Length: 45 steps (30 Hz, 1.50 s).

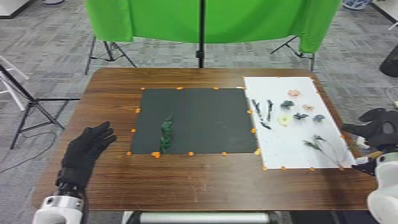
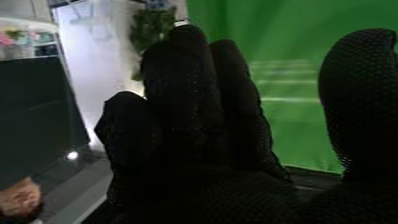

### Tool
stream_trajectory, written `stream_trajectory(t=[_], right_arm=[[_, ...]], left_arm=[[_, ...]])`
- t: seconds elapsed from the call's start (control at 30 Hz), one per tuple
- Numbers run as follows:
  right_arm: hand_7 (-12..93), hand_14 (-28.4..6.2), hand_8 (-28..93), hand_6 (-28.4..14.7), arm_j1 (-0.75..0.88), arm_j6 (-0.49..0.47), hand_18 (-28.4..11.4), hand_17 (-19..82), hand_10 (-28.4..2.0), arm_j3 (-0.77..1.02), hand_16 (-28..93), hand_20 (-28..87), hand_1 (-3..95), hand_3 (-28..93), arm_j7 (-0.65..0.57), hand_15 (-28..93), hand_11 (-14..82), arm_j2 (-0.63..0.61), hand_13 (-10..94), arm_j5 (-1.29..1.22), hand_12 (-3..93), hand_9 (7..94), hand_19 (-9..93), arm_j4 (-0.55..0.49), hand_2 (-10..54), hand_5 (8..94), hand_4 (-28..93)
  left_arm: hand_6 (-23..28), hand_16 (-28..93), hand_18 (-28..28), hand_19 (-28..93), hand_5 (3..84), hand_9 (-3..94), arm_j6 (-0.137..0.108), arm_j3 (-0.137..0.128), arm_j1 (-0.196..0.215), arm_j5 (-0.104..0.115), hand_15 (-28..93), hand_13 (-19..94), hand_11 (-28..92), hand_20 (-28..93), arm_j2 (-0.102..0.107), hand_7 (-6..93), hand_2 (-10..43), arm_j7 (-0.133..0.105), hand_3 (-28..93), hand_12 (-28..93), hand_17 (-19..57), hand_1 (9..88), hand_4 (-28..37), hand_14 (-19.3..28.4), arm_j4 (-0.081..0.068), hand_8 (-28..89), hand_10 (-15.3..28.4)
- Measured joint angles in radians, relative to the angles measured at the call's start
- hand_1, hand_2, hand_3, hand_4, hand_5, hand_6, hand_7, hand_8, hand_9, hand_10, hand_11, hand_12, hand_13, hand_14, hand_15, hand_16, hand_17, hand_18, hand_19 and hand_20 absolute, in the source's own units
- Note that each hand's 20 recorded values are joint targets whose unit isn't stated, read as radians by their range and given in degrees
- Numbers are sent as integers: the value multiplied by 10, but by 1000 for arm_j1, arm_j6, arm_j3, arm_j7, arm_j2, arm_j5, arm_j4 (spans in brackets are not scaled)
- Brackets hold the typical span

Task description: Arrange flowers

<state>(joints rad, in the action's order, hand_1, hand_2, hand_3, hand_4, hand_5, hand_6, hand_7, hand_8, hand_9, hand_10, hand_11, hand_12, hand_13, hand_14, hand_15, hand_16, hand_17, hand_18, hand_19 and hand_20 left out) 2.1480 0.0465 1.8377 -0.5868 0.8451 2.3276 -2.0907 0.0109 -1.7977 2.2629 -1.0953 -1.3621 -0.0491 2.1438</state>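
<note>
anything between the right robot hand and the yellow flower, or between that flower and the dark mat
Yes, both ways: two bluish-grey blooms lie between the right robot hand and the yellow flower, and dark twigs between that flower and the dark mat. All look low; a lifted flower should clear them.

A green cloth [image 1: 147,20] hangs beyond the brown wooden table [image 1: 115,82], a black pole [image 1: 202,35] upright in front of it, while a black tripod [image 1: 34,103] stands left of the table on grey carpet [image 1: 53,55].
</note>
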Motion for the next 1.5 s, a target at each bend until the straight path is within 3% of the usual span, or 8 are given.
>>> stream_trajectory(t=[0.13, 0.47, 0.6, 0.63, 0.73, 0.93, 1.2, 1.5], right_arm=[[151, -101, -71, -34, 1, -49, -163, 536, -159, -1, 310, 517, 334, 666, -1, 648, 244, 14, 736, -47, 256, 685, 932, 5, -95, 642, -282], [162, -85, -82, -20, 7, -11, -150, 562, -139, -65, 310, 526, 357, 672, 3, 650, 253, 31, 778, -54, 245, 746, 932, 68, -95, 688, -282], [176, -70, -88, -7, 21, 44, -144, 578, -117, -103, 313, 538, 406, 677, 20, 647, 268, 36, 803, -47, 247, 784, 932, 88, -95, 720, -282], [189, -63, -28, 1, 24, 57, -141, 588, -111, -113, 315, 555, 442, 662, 26, 645, 277, 37, 820, -41, 250, 809, 932, 94, -95, 743, -281], [221, -48, 90, 8, 25, 121, -132, 612, -94, -139, 319, 578, 559, 572, 43, 641, 240, 38, 856, -5, 376, 877, 932, 115, -95, 804, -259], [272, -32, 108, 19, 4, 271, -125, 642, -87, -204, 324, 611, 582, 607, 45, 644, 269, 23, 884, 53, 403, 905, 932, 152, -95, 830, -252], [268, -28, 112, 13, -48, 295, -121, 650, -84, -251, 326, 614, 585, 612, 25, 641, 271, 27, 893, 5, 400, 912, 932, 38, -95, 839, -247], [257, -27, 120, 8, -320, 265, -120, 661, -82, -596, 326, 611, 587, 612, 25, 633, 268, 75, 904, -84, 396, 920, 932, -23, -95, 844, -235]], left_arm=[[83, -27, 150, 202, 434, 387, 0, 0, 3, 0, 278, 280, 164, 192, 0, 58, 74, 3, 640, 107, 1, 213, -283, 185, 2, -47, 138], [84, -26, 151, 203, 435, 387, 0, 2, 4, 1, 279, 280, 165, 193, 0, 57, 74, 7, 640, 108, 0, 213, -283, 185, 2, -46, 139], [84, -26, 151, 203, 435, 387, 1, 4, 4, 1, 280, 280, 165, 193, 0, 57, 73, 8, 642, 108, 0, 212, -283, 185, 2, -46, 139], [84, -26, 151, 203, 435, 387, 1, 4, 4, 1, 281, 280, 165, 193, 0, 57, 73, 8, 641, 108, 0, 212, -283, 185, 2, -46, 139], [84, -27, 151, 204, 436, 388, 0, 6, 5, 3, 281, 280, 165, 193, 0, 57, 73, 9, 640, 108, 0, 213, -283, 187, 2, -46, 139], [84, -27, 151, 205, 436, 389, 1, 13, 0, 4, 279, 280, 167, 193, 7, 57, 76, 10, 635, 108, 0, 213, -283, 186, -1, -46, 140], [84, -26, 151, 204, 436, 390, 1, 14, -10, 7, 279, 281, 167, 192, 10, 58, 74, 14, 639, 106, 0, 210, -283, 187, -1, -46, 140], [85, -27, 150, 202, 435, 391, 5, 20, -14, 8, 279, 280, 167, 192, 6, 56, 75, 17, 636, 107, 0, 210, -283, 186, -1, -46, 139]])
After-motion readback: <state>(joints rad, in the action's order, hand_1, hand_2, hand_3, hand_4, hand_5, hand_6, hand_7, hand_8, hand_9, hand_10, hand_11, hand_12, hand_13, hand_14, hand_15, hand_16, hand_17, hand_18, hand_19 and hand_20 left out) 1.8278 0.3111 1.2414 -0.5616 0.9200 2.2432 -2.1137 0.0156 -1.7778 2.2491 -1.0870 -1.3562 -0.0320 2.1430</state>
